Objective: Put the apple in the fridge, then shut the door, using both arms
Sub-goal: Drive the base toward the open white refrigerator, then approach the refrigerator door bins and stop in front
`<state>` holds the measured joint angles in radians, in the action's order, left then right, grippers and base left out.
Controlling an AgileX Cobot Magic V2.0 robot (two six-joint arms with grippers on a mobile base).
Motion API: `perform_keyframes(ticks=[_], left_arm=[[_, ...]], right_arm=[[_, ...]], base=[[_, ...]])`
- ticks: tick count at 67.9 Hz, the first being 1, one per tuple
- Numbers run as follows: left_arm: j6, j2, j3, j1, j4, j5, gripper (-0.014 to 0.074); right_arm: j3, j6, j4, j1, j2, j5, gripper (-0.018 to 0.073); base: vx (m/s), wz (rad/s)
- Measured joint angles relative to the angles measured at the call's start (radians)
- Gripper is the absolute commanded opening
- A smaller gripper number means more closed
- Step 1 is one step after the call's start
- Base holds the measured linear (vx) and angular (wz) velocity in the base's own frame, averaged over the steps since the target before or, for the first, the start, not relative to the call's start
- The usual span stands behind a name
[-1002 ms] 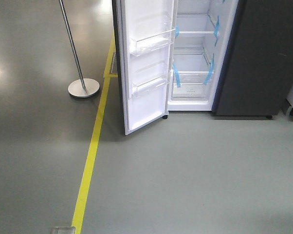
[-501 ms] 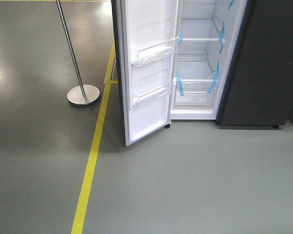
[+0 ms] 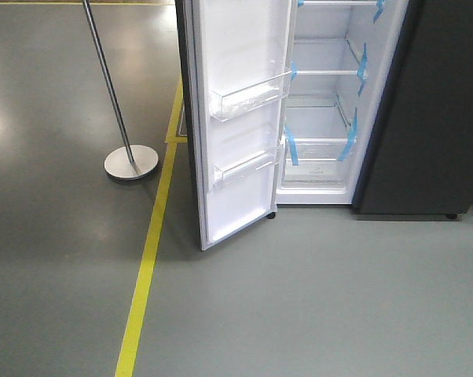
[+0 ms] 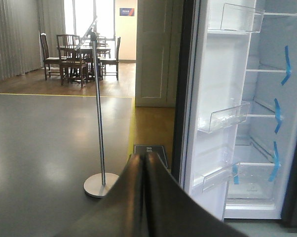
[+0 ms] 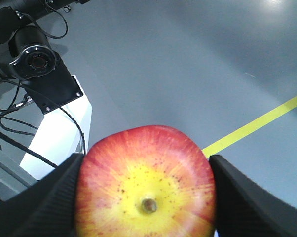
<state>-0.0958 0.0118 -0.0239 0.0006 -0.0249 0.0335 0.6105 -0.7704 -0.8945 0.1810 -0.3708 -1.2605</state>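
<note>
The fridge [image 3: 319, 118] stood open well ahead of the fingers, its door [image 3: 236, 118] swung out leftward with clear bins showing. A metal stand [image 3: 130, 161] stood on the floor [image 3: 299, 298] left of the door, past a yellow line [image 3: 146, 275]. The apple [image 5: 146, 182] sat squarely between the right fingers [image 5: 45, 202], clamped on both sides, dimple toward the camera, above the floor. The left fingers [image 4: 124, 197] were pressed together, holding nothing.

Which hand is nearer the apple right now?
Right. The right hand is clamped on the apple, a finger either side. The left hand, shut, faces the open fridge, no apple in its view.
</note>
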Motion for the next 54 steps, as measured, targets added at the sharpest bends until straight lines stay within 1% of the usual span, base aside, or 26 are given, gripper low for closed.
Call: perform_keyframes(ticks=[54], left_arm=[[0.000,0.000,0.000,0.000,0.000,0.000,-0.0006]], right_arm=[[0.000,0.000,0.000,0.000,0.000,0.000,0.0196]], base=[[0.12,-0.01]])
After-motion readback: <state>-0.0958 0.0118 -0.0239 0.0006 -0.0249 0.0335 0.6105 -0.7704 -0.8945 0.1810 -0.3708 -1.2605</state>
